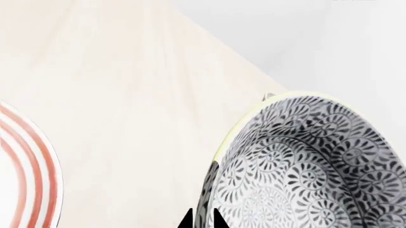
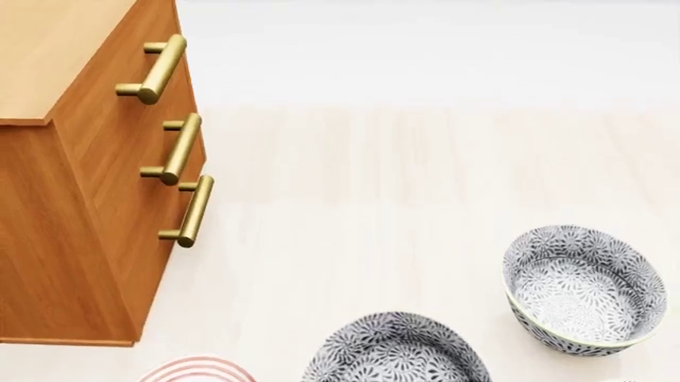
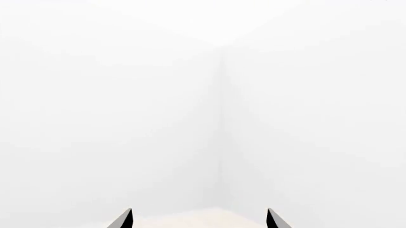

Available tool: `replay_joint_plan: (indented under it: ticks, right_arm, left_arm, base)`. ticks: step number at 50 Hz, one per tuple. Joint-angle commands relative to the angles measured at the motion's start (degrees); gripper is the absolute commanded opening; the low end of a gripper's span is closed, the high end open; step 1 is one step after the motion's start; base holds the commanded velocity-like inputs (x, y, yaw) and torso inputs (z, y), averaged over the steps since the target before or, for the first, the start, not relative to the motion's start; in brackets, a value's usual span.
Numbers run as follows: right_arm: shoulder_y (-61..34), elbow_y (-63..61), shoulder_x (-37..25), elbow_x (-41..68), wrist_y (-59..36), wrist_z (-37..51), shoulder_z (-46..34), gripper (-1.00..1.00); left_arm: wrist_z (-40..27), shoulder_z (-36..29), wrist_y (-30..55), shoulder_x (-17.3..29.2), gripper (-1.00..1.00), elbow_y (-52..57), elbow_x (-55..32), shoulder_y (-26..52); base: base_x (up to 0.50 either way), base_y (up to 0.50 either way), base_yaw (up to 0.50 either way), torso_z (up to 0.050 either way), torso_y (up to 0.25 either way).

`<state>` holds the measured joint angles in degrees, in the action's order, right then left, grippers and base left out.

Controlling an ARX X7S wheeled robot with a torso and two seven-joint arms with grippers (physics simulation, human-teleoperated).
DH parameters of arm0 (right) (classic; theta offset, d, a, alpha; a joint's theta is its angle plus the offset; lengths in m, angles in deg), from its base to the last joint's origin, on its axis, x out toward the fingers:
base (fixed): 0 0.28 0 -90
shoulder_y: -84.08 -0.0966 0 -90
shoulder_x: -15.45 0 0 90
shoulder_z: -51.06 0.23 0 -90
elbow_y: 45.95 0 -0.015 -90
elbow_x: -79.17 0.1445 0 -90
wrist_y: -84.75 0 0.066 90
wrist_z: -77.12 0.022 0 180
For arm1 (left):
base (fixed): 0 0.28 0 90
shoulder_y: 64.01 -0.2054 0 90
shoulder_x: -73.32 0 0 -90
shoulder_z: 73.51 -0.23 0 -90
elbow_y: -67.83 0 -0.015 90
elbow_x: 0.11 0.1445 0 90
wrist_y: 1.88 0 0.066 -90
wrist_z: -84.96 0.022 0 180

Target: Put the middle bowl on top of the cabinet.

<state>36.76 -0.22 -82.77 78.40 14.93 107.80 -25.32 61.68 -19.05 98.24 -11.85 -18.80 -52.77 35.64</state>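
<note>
The middle bowl [image 2: 393,352], white with a dense dark-grey floral pattern, sits at the bottom centre of the head view, partly cut off by the frame edge. In the left wrist view the same bowl [image 1: 304,166] fills the lower right. My left gripper [image 1: 202,223] is shut on its rim, one dark fingertip inside the wall and one outside. The cabinet [image 2: 95,199] stands at the left, orange-brown with a lighter flat top [image 2: 53,56] and three brass handles. My right gripper [image 3: 199,221] is open with nothing between its tips, facing pale walls. Neither arm shows in the head view.
A second patterned bowl [image 2: 584,286] rests on the pale wooden floor [image 2: 372,199] to the right of the middle one. A red-and-white striped dish [image 2: 197,370] lies at the bottom left, near the cabinet's front corner; the left wrist view shows the striped dish [image 1: 25,180] too.
</note>
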Motion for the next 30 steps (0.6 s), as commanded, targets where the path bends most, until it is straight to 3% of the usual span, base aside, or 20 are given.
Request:
replay_joint_plan:
  ticks: [1, 30]
  right_arm:
    - [-0.44, 0.06, 0.19, -0.21, -0.39, -0.15, -0.09, 1.0]
    - [-0.19, -0.98, 0.67, -1.51, -0.42, 0.47, -1.05, 1.0]
  left_arm:
    - [0.04, -0.69, -0.78, 0.56, -1.0, 1.73, -1.09, 0.14]
    - [-0.81, -3.44, -2.02, 4.92, -1.0, 14.19, -0.14, -2.03]
  base:
    - [0.0, 0.0, 0.0, 0.038, 0.211]
    - [0.0, 0.0, 0.0, 0.037, 0.221]
